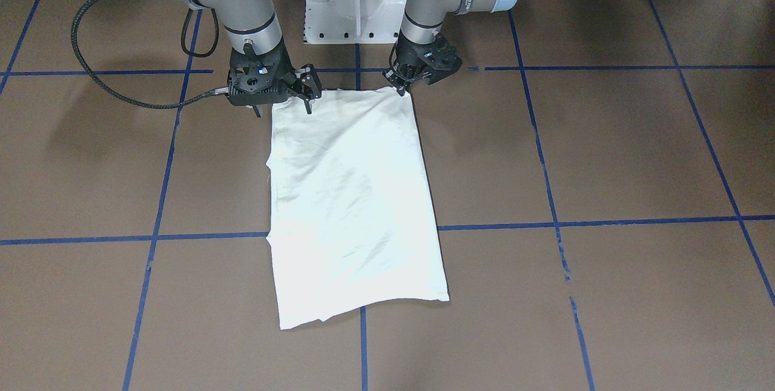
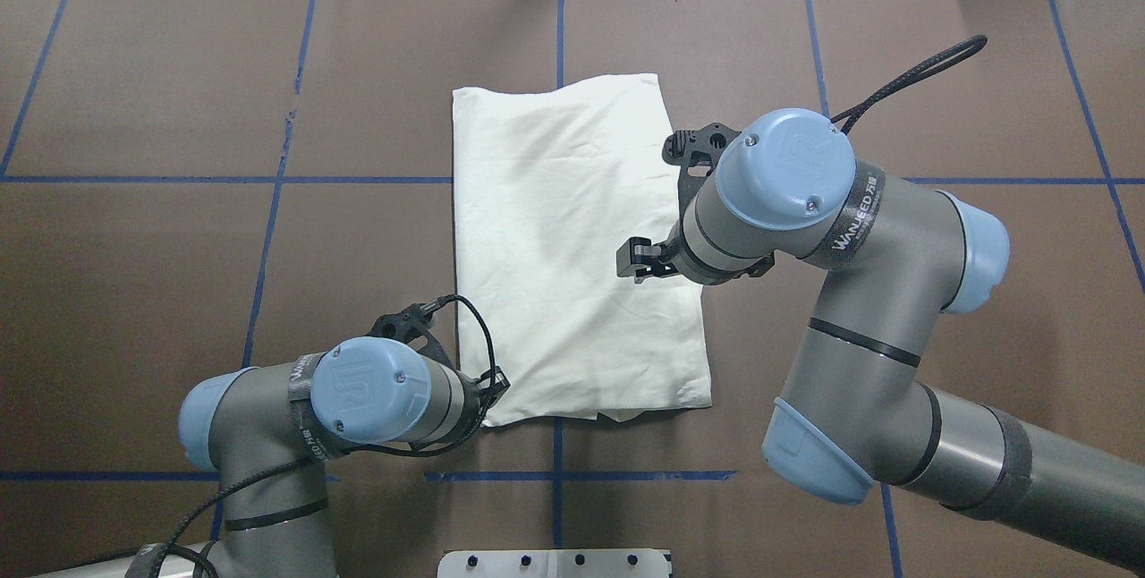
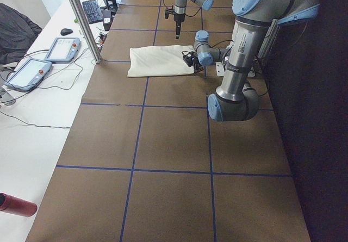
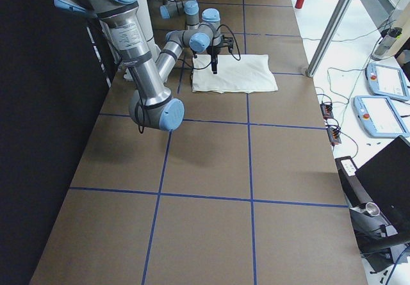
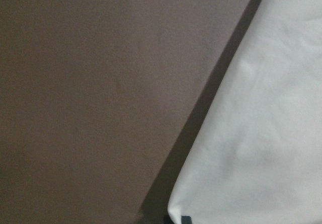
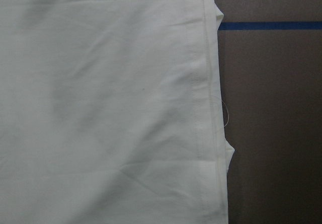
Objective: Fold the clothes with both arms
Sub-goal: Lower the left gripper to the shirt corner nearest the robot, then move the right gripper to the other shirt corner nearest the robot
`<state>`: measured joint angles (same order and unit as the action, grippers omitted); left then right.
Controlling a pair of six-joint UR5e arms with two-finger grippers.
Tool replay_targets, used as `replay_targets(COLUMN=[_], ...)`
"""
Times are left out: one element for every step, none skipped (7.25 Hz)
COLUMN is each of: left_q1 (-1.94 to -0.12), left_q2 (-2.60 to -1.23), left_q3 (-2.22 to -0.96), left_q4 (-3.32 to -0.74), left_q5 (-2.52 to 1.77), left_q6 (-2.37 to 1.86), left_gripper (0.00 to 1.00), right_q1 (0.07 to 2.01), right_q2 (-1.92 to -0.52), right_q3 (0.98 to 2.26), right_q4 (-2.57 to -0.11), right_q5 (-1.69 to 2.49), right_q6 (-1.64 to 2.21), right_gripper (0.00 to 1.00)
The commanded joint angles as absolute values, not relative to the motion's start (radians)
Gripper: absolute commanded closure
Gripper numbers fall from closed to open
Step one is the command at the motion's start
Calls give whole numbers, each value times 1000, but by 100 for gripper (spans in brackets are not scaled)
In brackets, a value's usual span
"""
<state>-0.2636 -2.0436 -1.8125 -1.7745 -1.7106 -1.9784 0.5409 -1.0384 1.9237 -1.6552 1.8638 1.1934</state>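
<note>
The cream-white T-shirt (image 1: 354, 197) lies flat on the brown table, folded into a long rectangle with its plain side up; the print is hidden. It also shows in the overhead view (image 2: 564, 247). My left gripper (image 1: 402, 89) is down at the shirt's near corner on my left (image 2: 495, 386). Its jaws look shut on that corner, and the left wrist view shows the corner (image 5: 261, 133) at a dark fingertip (image 5: 185, 219). My right gripper (image 1: 307, 91) is open and empty. It hangs above the shirt's right edge (image 6: 209, 108), clear of the cloth (image 4: 214, 66).
The white pedestal base (image 1: 356, 9) stands just behind the shirt's near edge. A black cable loop (image 1: 121, 46) hangs from the right arm. Blue tape lines (image 1: 545, 167) grid the table. A metal post (image 3: 81, 19) and teach pendants (image 3: 62, 49) stand beyond the far edge.
</note>
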Motion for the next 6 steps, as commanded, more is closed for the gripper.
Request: replay_targets(left_q1=[-256,-258,-264,-264,-264,-265], left_q2=[-2040,-2039,-2037,-2037,-2039,-2040], left_q3=[-1821,-1833,-1857,-1858,-1858,-1858], left_q4=[-1773,-1770,-1767,-1763,-1763,-1763], left_q5=[-1710,-1713,-1715,-1717,-1717,-1718], left_q6=[-1970,-1948,-1875,-1862,-1859,-1859], left_gripper=[100,100,100,100,100,100], right_q1=[541,541,534,500,459,410], right_q2=[-1042,-1042,-1042,-1042,-1045,-1086], right_q3=[1924,1924,1922,1922,1919,1917], right_q4=[-1655,-1657,-1657,-1645,-1606,-1551], right_q5=[1864,1867,1867,1861,1856,1832], right_q6=[1193,1195,1262,1410,1551,1677], right_gripper=[0,0,0,0,0,0])
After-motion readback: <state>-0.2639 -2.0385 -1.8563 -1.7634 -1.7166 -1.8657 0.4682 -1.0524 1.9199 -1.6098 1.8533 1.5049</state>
